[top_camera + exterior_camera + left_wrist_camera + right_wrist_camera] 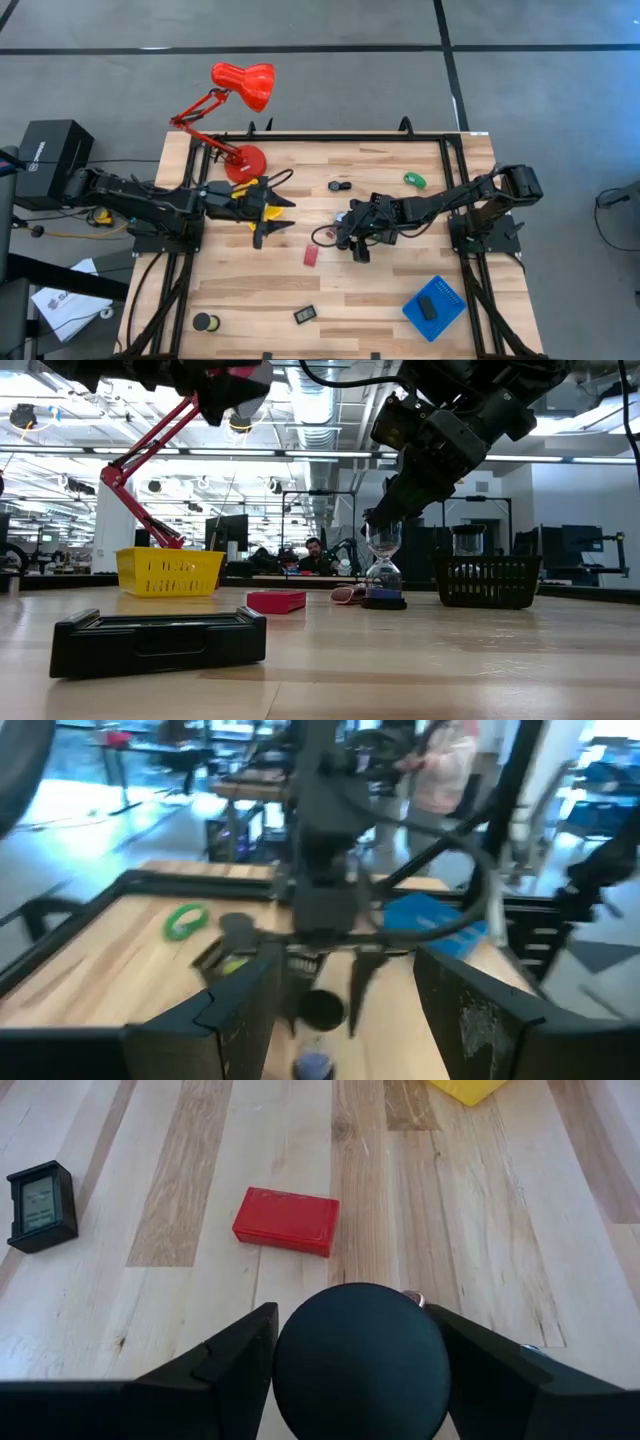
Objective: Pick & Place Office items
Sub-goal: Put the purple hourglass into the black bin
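Observation:
A small hourglass (383, 572) with black end caps stands on the table near its middle. My right gripper (355, 240) is right above it, pointing down, part open around its top cap (360, 1360). A red block (311, 255) lies just left of it and also shows in the right wrist view (287, 1220). My left gripper (268, 222) hovers open and empty by the yellow tray (250, 200). A green piece (415, 180) and a black item (337, 185) lie farther back. A black block (306, 314) and a disc (205, 322) lie near the front edge. My right gripper has the hourglass's round black top cap (300, 1380) between its two fingers (235, 1355), which come from above and point down. The hourglass stays upright, and its base (383, 602) appears to rest on the table.
A big red desk lamp (235, 110) stands at the back left. A blue tray (445, 295) holding a black item is at the front right. A black mesh basket (490, 580) shows in the low view. There is bare wood along the front middle of the table.

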